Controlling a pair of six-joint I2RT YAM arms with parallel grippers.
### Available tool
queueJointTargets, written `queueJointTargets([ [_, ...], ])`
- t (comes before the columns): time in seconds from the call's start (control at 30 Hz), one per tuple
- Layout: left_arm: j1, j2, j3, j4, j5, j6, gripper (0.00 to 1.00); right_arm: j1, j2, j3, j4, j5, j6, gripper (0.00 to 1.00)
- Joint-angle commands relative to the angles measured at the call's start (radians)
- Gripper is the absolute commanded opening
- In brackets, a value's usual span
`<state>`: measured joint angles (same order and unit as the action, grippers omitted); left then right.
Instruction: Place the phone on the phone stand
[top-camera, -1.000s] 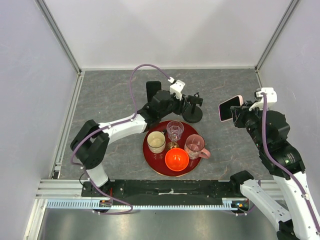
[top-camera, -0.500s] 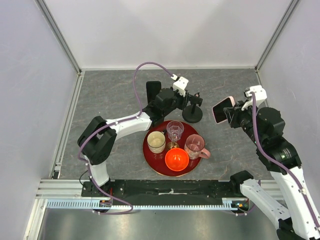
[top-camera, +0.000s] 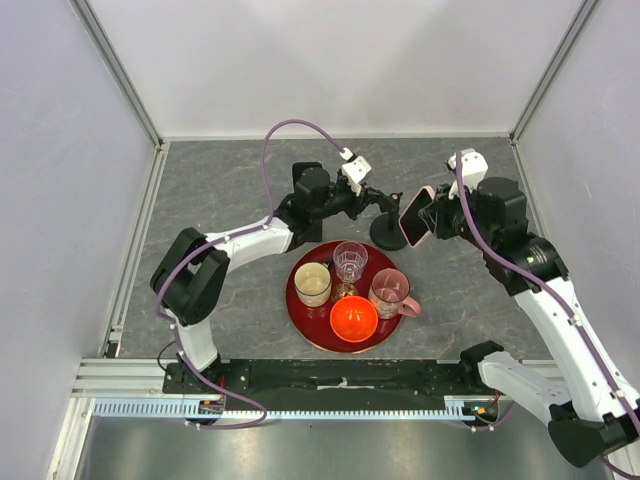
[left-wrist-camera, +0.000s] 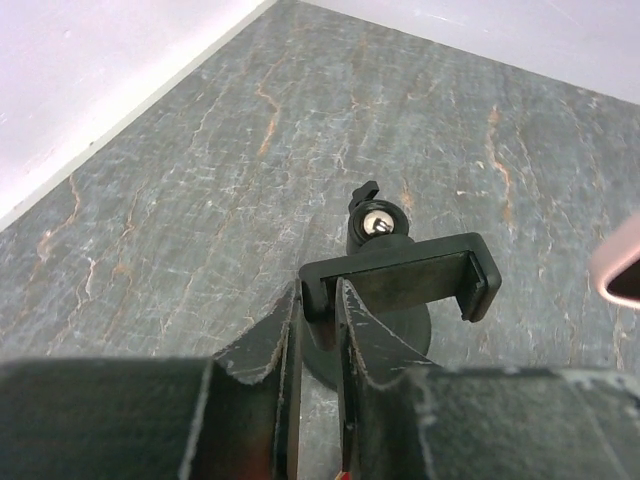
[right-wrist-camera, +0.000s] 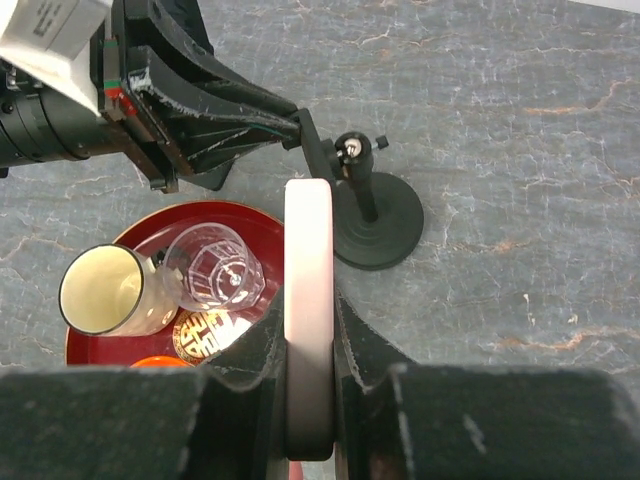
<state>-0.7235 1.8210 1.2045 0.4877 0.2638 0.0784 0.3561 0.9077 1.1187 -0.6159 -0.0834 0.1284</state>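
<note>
My right gripper grips the phone beside the phone stand, left gripper pinching its clamp; I'd square edges before inserting.

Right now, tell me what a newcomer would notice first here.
The pink phone, held edge-up in the right gripper, hangs right beside the black phone stand at mid-table. The left gripper pinches the stand's clamp head, and a red tray of cups sits nearer the arm bases.

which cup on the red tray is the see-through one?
The glass at the far rim of the tray, between the cream cup and pink mug; those and the orange bowl are opaque.
</note>
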Motion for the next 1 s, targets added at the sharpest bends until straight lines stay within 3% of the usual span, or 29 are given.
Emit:
queueJointTargets([
  [0.0, 0.050, -0.005, -0.019, -0.011, 0.216, 0.129, 0.02, 0.000, 0.055, 0.121, 0.104, -0.030, -0.015, 0.00],
  [0.3, 0.075, 0.029, 0.181, -0.276, 0.363, 0.231, 0.02, 0.000, 0.169, 0.253, 0.091, 0.007, -0.019, 0.00],
  [0.47, 0.079, 0.009, 0.187, -0.276, 0.393, 0.225, 0.03, 0.000, 0.180, 0.317, 0.070, 0.056, -0.015, 0.00],
  [0.57, 0.085, 0.015, 0.178, -0.252, 0.406, 0.195, 0.17, 0.000, 0.175, 0.325, 0.061, 0.048, -0.007, 0.00],
  [0.6, 0.088, 0.018, 0.173, -0.241, 0.408, 0.190, 0.28, 0.000, 0.175, 0.326, 0.061, 0.042, -0.004, 0.00],
  [0.73, 0.111, 0.017, 0.130, -0.180, 0.429, 0.144, 0.51, 0.000, 0.171, 0.329, 0.044, 0.016, 0.004, 0.00],
  [0.83, 0.148, -0.006, 0.084, -0.124, 0.477, 0.094, 0.54, 0.000, 0.165, 0.334, 0.027, -0.006, -0.003, 0.00],
  [0.97, 0.168, -0.011, 0.055, -0.084, 0.499, 0.084, 0.47, 0.000, 0.165, 0.339, 0.008, -0.029, -0.004, 0.00],
])
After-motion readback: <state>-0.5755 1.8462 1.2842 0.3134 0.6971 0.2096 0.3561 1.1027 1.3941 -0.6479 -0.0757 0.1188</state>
